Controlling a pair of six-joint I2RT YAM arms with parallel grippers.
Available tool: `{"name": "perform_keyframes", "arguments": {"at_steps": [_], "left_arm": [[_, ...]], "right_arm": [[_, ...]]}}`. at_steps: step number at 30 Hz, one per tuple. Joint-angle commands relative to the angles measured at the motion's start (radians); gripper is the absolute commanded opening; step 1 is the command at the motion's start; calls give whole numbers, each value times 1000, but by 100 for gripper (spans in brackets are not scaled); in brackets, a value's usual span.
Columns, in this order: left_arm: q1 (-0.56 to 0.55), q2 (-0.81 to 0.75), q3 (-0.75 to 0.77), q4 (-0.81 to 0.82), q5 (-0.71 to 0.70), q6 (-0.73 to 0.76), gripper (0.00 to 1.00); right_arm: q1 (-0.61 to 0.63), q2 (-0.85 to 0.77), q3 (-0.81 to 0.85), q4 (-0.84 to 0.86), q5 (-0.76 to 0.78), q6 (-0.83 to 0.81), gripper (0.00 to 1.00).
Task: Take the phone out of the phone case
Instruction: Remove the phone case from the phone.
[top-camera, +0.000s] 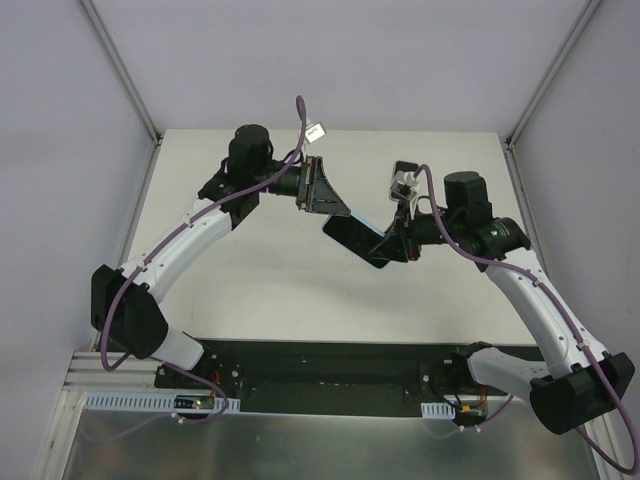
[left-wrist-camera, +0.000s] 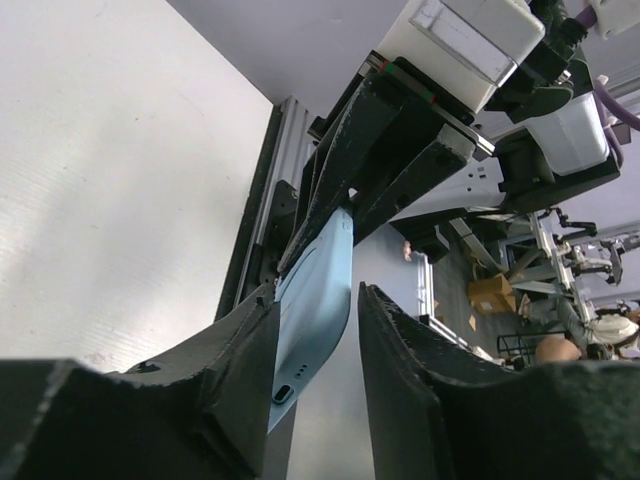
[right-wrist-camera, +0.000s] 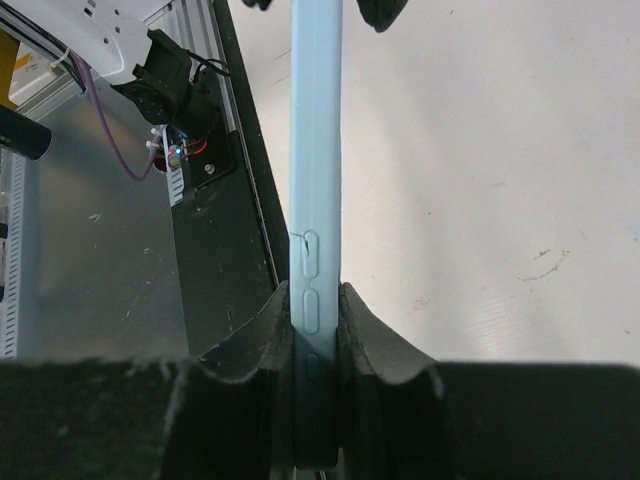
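White bench (top-camera: 260, 290), bare matte top with a few scuffs. Pale grey enclosure walls (top-camera: 350, 60), black base plate (top-camera: 320, 375) at the near edge.

Count: 2 arms, 2 end effectors, 1 phone (top-camera: 352, 240), 1 phone case (right-wrist-camera: 315, 150), light blue.

The phone is in its case, held in the air above mid-bench between the two arms, dark face up in the top view.

Right end effector (right-wrist-camera: 315, 295): pads pressed onto both faces of the phone case, by the side buttons.

Left end effector (left-wrist-camera: 315, 300): fingers straddle the other end. The case lies against one finger (left-wrist-camera: 235, 360), with a sliver of gap at the other. Can't tell if it's clamped.

Wrist views show only the case's edge and back, so the phone is hidden there. The case's far end is cut off at the top of the right wrist frame.
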Motion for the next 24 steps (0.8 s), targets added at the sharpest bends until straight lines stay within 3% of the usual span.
{"name": "perform_keyframes", "arguments": {"at_steps": [1,6,10,19,24], "left_arm": [[0,-16,-34,114,12,-96,35],[-3,-19,-86,151,-9,-144,17],[-3,-19,-137,252,-37,-265,0],[-1,10,-220,408,-107,-533,0],[-1,31,-243,404,-132,-619,0]], "right_arm": [[-1,-14,13,90,-23,6,0],[-3,-13,20,104,-16,16,0],[-3,-10,23,115,0,17,0],[-3,-2,56,107,21,6,0],[2,12,99,86,24,-9,0]]}}
